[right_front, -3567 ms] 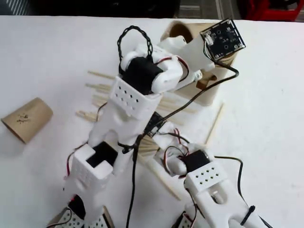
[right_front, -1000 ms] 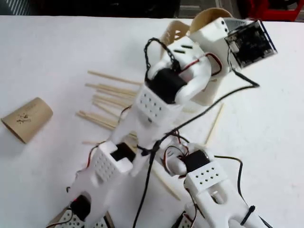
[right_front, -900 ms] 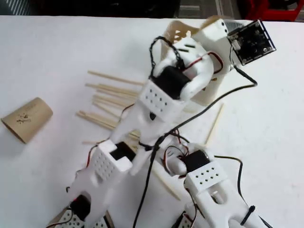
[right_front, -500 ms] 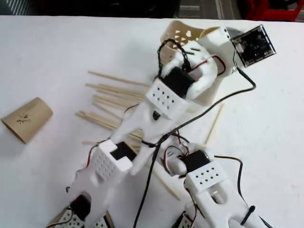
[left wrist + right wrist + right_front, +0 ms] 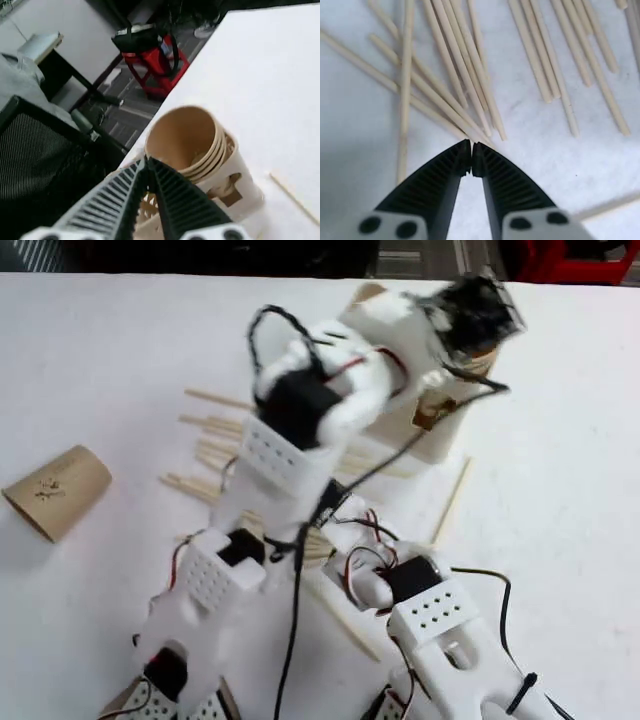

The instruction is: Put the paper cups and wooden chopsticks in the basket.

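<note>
The left gripper (image 5: pixel 146 162) has been swung back a little above the basket (image 5: pixel 240 187), its fingers (image 5: pixel 177 195) pressed together on nothing, and the paper cups (image 5: pixel 182 137) are nested inside it. The right gripper (image 5: pixel 471 146) is held closed and empty just above the wooden chopsticks (image 5: pixel 470 75). These and one cup (image 5: pixel 57 491) are left on the tabletop (image 5: pixel 120 340), so the task is judged partly done.

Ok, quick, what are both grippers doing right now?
Left gripper: closed, holding nothing, by the basket.
Right gripper: closed, holding nothing, at the chopsticks.
</note>
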{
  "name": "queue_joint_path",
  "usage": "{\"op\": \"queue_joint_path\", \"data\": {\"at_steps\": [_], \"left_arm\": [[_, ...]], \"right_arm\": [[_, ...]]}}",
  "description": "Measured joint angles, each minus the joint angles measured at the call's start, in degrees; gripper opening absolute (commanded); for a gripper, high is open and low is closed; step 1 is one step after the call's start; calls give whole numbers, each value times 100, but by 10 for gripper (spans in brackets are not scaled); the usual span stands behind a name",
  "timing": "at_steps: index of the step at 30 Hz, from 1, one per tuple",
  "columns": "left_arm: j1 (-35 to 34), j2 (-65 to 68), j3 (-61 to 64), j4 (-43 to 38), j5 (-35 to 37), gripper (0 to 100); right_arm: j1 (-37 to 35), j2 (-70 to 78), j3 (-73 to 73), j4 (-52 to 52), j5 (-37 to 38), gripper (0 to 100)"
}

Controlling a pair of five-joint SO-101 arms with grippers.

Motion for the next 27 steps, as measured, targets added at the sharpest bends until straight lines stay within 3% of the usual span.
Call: {"op": "queue_joint_path", "data": {"at_steps": [6, 13, 18, 27], "left_arm": [[-782, -712, -18, 1275, 290, 38], [-2268, -2119, 457, 1442, 1037, 102], [-3270, -3411, 2092, 1442, 1073, 122], [-4870, -6268, 6207, 1442, 1073, 238]], "right_arm": [[0, 0, 0, 0, 0, 24], [0, 0, 211, -229, 0, 24], [0, 0, 246, -325, 0, 24], [0, 0, 246, -325, 316, 25]]}}
